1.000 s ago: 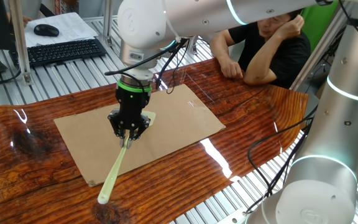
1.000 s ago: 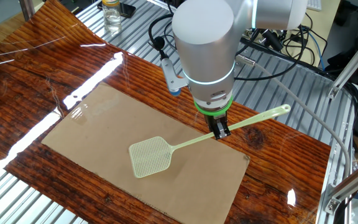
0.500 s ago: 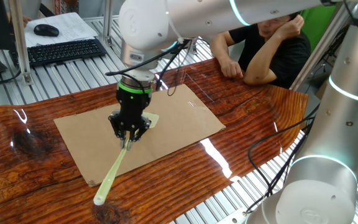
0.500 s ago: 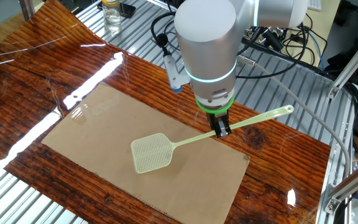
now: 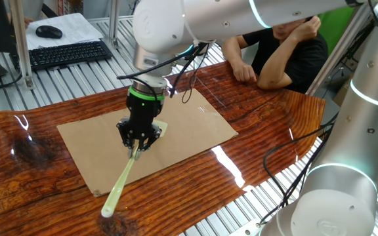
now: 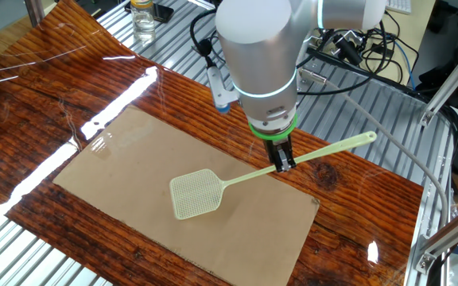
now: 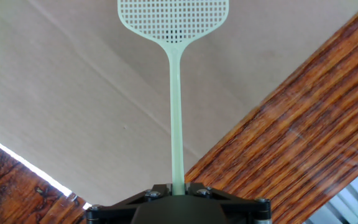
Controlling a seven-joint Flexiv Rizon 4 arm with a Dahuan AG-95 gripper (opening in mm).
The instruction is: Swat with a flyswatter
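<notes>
The flyswatter [image 6: 237,179] is pale yellow-green with a long thin handle and a small squarish mesh head [image 6: 194,194]. My gripper [image 6: 281,161] is shut on the handle about midway and holds it over the cardboard sheet [image 6: 133,171]. In one fixed view the gripper [image 5: 136,145] hides the head, and the handle [image 5: 120,185] sticks out toward the table's front edge. In the hand view the handle [image 7: 176,118] runs straight up from my gripper [image 7: 177,188] to the mesh head [image 7: 173,17] above the cardboard [image 7: 73,106].
The cardboard lies on a glossy wooden table [image 5: 268,124]. A seated person [image 5: 284,49] leans on its far side. A keyboard [image 5: 67,54] and mouse [image 5: 48,31] sit beyond the table. A jar [image 6: 142,17] and cables [image 6: 348,48] lie behind the arm.
The swatter has shifted slightly with the gripper: the head moved a little toward the arm and the handle's free end swung slightly. The grip is unchanged.
</notes>
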